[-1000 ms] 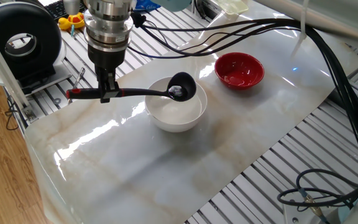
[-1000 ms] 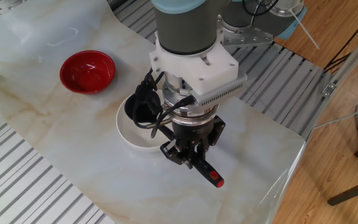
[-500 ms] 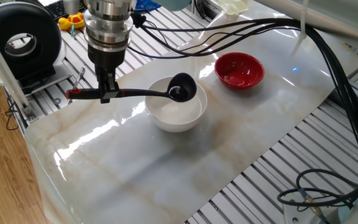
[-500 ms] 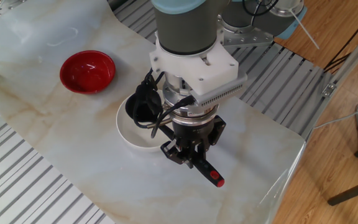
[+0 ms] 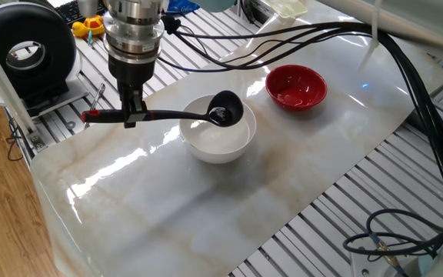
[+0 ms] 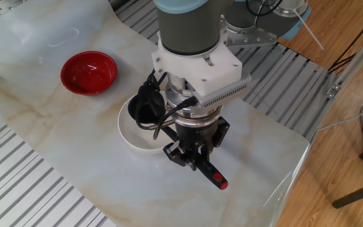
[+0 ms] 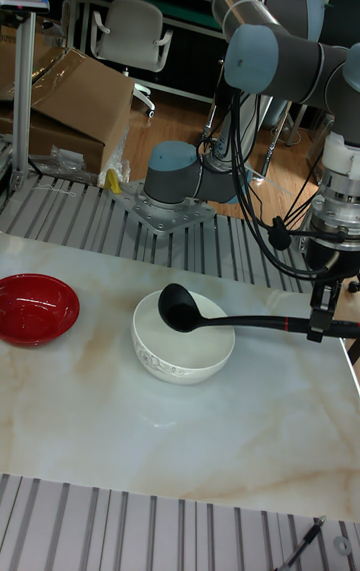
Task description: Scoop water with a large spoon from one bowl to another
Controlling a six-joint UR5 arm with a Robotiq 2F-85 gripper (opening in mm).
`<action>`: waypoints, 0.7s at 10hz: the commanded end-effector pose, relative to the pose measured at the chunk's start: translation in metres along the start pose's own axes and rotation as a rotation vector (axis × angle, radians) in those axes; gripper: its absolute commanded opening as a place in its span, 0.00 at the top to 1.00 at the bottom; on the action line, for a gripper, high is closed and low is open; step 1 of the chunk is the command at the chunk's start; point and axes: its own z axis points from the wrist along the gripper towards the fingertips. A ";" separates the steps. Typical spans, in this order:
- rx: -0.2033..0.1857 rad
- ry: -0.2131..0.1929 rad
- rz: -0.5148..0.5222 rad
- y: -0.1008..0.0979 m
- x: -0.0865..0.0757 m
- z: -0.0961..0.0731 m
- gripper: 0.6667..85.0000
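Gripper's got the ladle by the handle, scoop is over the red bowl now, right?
No. The gripper does hold the ladle by its handle, but the scoop is over the white bowl, not the red bowl. One fixed view shows it.

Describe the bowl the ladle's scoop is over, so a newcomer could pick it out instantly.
On the pale marble-patterned table, look near the middle, where the black ladle held by the end effector points. The white bowl sits under its scoop. It is larger, deeper and patterned white, unlike the smaller glossy red bowl standing apart beside it.
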 end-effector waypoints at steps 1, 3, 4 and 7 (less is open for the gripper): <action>0.001 -0.024 0.018 -0.001 -0.006 -0.002 0.99; 0.000 -0.031 0.010 -0.001 -0.008 -0.002 0.99; 0.000 -0.031 0.004 -0.001 -0.008 -0.002 0.99; 0.002 -0.021 0.003 -0.001 -0.005 -0.002 0.99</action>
